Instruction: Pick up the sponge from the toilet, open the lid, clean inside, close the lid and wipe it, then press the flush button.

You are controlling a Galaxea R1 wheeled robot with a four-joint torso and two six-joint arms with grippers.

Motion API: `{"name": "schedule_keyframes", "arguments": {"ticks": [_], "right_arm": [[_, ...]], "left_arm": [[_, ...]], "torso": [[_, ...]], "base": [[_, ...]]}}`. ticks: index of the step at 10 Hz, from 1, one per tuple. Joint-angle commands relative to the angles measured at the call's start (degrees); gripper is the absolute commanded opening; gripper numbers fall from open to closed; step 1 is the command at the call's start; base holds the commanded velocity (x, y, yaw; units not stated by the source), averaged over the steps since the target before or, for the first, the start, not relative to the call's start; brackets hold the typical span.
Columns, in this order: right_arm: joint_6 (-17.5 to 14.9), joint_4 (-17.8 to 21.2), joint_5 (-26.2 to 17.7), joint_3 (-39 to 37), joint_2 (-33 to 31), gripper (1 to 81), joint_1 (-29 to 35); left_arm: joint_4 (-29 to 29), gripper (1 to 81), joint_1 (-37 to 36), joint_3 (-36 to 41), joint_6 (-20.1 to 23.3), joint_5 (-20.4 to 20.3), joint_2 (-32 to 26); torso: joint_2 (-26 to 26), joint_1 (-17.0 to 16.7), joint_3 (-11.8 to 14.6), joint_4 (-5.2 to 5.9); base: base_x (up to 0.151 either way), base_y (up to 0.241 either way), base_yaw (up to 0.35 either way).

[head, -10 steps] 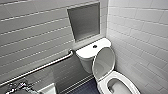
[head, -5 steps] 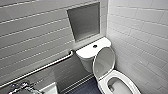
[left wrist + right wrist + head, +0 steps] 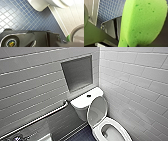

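Gripping the sponge (image 3: 144, 21) over blue mosaic floor (image 3: 109, 10), the right gripper (image 3: 127, 41) is clenched on it; the left gripper (image 3: 62, 43) cannot be judged. Beyond, the toilet (image 3: 81, 103) stands in a tiled corner, the lid (image 3: 97, 110) raised, the flush button (image 3: 88, 95) on top; grab rail (image 3: 37, 119) and niche (image 3: 77, 73) behind.

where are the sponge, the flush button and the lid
sponge (image 3: 144, 22), right wrist view, middle of its broad green face
flush button (image 3: 88, 95), head view, centre of the dark button
lid (image 3: 98, 110), head view, middle of its raised greyish inner side
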Motion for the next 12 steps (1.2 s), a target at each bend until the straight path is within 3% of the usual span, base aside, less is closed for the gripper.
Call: {"name": "schedule_keyframes", "arguments": {"ticks": [1, 2, 3, 5, 8, 9, 10, 12], "right_arm": [[-0.1, -2.0, -7.1, -2.0, 0.8, 1.0, 0.1], [-0.1, -2.0, -7.8, -3.4, 1.3, 1.0, -0.2], [-0.1, -2.0, -8.4, -4.8, 2.0, 1.0, -0.4], [-0.2, -2.5, -12.9, -11.7, 4.5, 1.0, -0.4], [-0.2, -2.6, -30.0, -33.8, 14.6, 1.0, 0.0], [-0.2, -3.3, -32.6, -37.5, 16.7, 1.0, -0.2], [-0.2, -6.3, -33.2, -38.0, 17.6, 1.0, -0.4], [0.7, -16.6, -34.0, -37.6, 18.2, 1.0, -1.5]], "left_arm": [[-4.1, 81.1, -6.7, 1.5, 0.0, 3.1, -1.1], [-4.4, 81.1, -7.6, 1.4, 0.0, 3.1, -0.9], [-4.5, 81.1, -8.0, 1.4, -0.1, 2.8, -0.8], [-6.0, 81.1, -9.5, -0.4, -0.7, 2.4, 0.1], [-11.7, 81.1, -12.4, -5.8, -1.5, 3.3, 2.3], [-13.5, 81.1, -14.0, -6.8, -1.5, 3.5, 2.7], [-15.8, 81.1, -15.4, -7.5, -1.5, 3.1, 3.2], [-20.1, 81.1, -19.5, -12.0, -1.5, 3.2, 6.0]], "torso": [[5.6, -3.6, 4.3, -4.24], [1.8, -1.2, 5.8, -5.35], [4.2, -2.7, 3.0, -2.82], [5.7, -3.9, 4.4, -4.15], [5.9, -4.2, 4.8, -4.24], [5.9, -4.2, 4.8, -4.24], [5.9, -4.2, 4.8, -4.24], [5.9, -4.2, 4.8, -4.26]], "base": [[0.000, 0.000, 0.000], [0.000, 0.000, 0.000], [0.000, 0.000, 0.000], [0.000, 0.000, 0.000], [0.000, 0.000, 0.000], [0.000, 0.000, 0.000], [0.000, 0.000, 0.000], [0.000, 0.000, 0.000]]}}
